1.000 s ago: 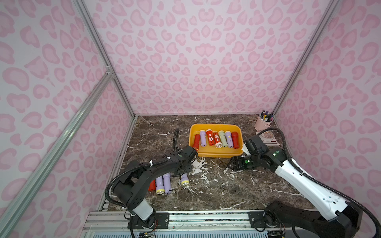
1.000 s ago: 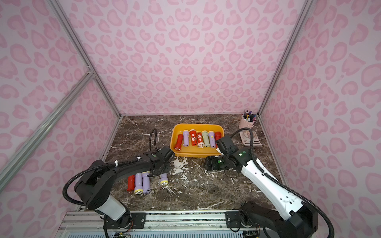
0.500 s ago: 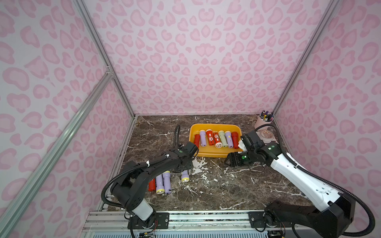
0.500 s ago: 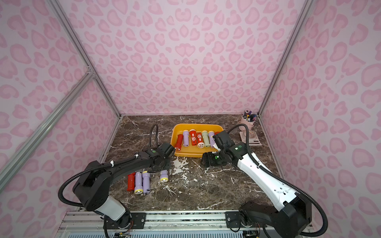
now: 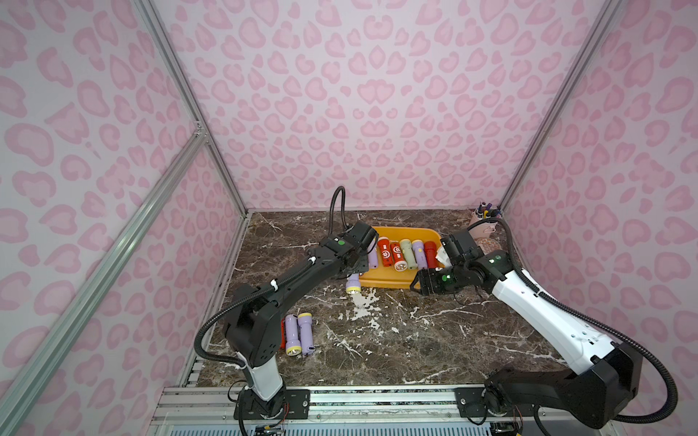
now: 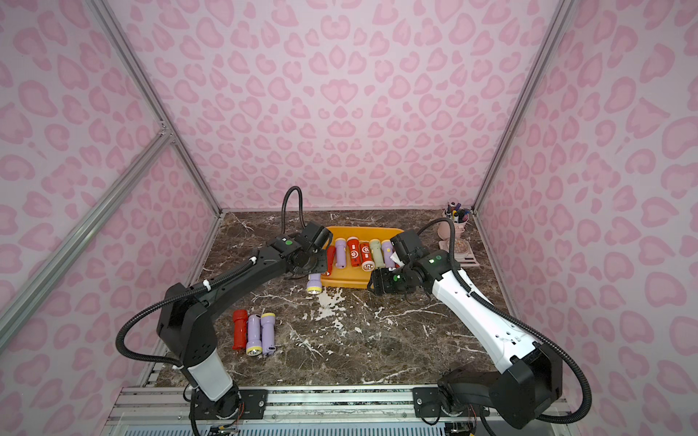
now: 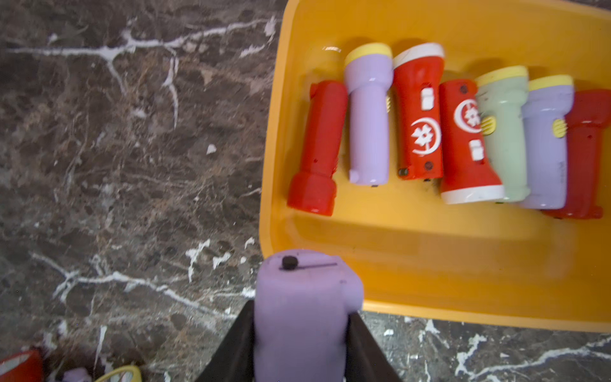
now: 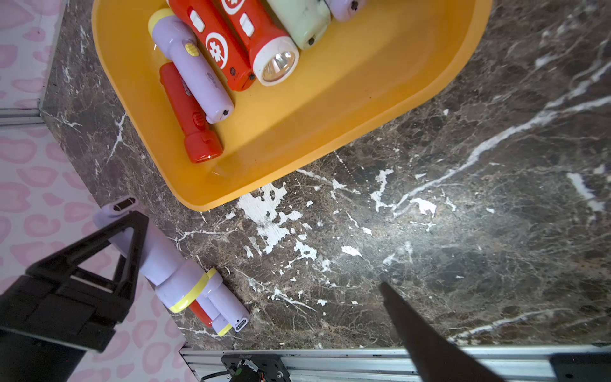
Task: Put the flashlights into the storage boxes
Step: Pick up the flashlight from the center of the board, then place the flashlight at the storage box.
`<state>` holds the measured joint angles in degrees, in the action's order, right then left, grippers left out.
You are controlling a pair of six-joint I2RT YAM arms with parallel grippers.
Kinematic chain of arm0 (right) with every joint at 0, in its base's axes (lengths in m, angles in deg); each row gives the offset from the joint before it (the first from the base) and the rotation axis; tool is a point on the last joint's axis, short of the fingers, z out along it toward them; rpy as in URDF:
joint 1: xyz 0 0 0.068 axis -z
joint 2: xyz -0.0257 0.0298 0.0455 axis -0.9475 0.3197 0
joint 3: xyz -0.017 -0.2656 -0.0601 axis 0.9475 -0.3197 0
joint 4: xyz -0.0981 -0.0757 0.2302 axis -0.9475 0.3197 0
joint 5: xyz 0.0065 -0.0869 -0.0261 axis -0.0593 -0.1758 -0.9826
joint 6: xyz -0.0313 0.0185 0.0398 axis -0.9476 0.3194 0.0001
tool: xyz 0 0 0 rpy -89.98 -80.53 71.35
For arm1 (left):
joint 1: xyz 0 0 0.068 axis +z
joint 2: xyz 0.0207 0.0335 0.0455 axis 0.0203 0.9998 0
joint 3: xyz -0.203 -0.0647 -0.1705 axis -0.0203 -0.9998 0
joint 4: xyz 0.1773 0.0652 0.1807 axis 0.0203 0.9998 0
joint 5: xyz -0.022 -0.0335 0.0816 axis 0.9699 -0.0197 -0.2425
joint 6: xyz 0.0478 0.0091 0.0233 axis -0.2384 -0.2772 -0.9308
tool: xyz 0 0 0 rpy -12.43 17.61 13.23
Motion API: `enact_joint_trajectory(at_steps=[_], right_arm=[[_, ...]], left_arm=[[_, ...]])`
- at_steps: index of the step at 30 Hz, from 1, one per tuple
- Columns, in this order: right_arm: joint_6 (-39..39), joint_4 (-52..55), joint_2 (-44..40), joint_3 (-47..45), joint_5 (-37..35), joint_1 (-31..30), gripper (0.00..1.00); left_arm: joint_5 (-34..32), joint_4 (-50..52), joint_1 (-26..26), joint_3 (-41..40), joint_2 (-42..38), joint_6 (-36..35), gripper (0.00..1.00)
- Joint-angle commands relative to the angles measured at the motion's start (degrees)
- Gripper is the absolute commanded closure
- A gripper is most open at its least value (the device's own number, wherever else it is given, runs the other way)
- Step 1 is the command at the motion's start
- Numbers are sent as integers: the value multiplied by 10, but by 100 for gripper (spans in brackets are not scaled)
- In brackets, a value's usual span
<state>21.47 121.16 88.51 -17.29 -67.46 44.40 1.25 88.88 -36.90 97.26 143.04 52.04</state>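
My left gripper [image 7: 300, 313] is shut on a lilac flashlight [image 7: 297, 284] with a yellow head [image 5: 352, 290], held just off the front left corner of the yellow-orange storage box [image 7: 429, 264], which shows in both top views [image 5: 393, 283] [image 6: 345, 281]. Several flashlights [image 5: 400, 256] lie side by side in the box: red, lilac and one pale green. One red and two lilac flashlights [image 6: 254, 332] lie on the marble near the left arm's base. My right gripper [image 5: 417, 284] is open and holds nothing, well above the table by the box's front right corner. Only one of its fingers [image 8: 413, 327] shows in the right wrist view.
A pink pen cup [image 5: 485, 223] stands in the back right corner, with a small round pink item [image 6: 462, 250] beside it. Patterned walls close in three sides. An aluminium rail [image 5: 377, 400] runs along the front edge.
The left gripper has carried the lilac flashlight away from the loose group up to the box's front left corner. The right gripper has edged slightly towards the box.
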Motion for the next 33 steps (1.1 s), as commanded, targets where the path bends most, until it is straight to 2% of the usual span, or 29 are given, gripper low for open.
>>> enact_joint_trajectory(at_steps=[1,12,25,33], right_arm=[[-6,7,3,8,-8,7,25],[11,5,25,25,-35,29,25],[19,47,134,127,-52,43,26],[34,49,188,182,-47,43,26]], left_arm=[[12,18,12,60,41,-41,69],[71,7,68,224,194,-116,68],[146,26,112,403,347,-157,67],[182,30,139,430,374,-163,65]])
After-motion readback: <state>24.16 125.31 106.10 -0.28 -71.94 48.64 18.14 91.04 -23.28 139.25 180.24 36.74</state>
